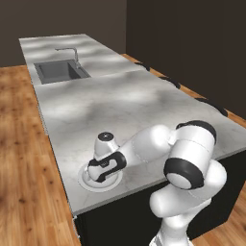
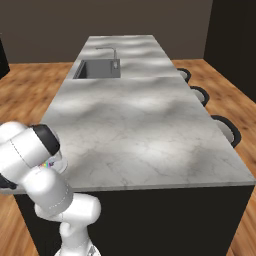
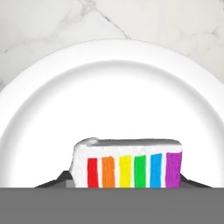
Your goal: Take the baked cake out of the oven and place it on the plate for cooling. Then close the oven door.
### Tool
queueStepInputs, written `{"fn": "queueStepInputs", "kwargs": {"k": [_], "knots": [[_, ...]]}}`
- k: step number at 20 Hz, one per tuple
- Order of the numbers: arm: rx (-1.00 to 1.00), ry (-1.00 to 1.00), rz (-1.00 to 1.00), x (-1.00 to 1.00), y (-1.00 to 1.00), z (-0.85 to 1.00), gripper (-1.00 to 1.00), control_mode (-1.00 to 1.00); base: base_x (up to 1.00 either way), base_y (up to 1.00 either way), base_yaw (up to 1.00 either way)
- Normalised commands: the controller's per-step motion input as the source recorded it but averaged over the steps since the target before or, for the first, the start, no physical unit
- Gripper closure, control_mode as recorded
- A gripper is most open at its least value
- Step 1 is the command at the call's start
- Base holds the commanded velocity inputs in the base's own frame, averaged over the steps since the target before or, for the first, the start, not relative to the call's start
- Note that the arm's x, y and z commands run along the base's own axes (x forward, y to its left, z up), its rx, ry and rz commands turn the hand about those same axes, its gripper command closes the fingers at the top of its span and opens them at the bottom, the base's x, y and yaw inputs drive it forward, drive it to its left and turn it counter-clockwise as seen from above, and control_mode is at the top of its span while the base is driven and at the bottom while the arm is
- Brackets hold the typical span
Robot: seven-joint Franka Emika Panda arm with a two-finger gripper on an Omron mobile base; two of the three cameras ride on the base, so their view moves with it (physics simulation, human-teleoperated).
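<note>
The placing step is under way: over the plate (image 3: pixel 39 109) at the near-left corner of the tabletop (image 1: pixel 144 105), the fingers (image 3: pixel 57 180) grasp the baked cake (image 3: pixel 129 164) from both sides. Next I judge: lower, release, then shut the oven door.

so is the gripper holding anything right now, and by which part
Yes: the cake slice, pinched on its two end faces between the gripper fingers, over the white plate.
</note>
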Motion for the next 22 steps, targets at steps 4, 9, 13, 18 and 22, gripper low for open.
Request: {"fn": "queueStepInputs", "kwargs": {"k": [4,9,13,18,22], "knots": [[0.00,0.00,0.02,0.04,0.12,-0.12,1.00,-1.00,0.00,0.00,0.00],[0.00,0.00,0.02,0.07,0.05,-0.04,1.00,-1.00,0.00,0.00,0.00],[0.00,0.00,0.01,0.00,0.01,-0.03,-1.00,-1.00,0.00,0.00,0.00],[0.00,0.00,0.00,-0.01,-0.02,0.02,-1.00,-1.00,0.00,0.00,0.00],[0.00,0.00,0.00,-0.03,-0.06,0.12,-1.00,-1.00,0.00,0.00,0.00]]}}
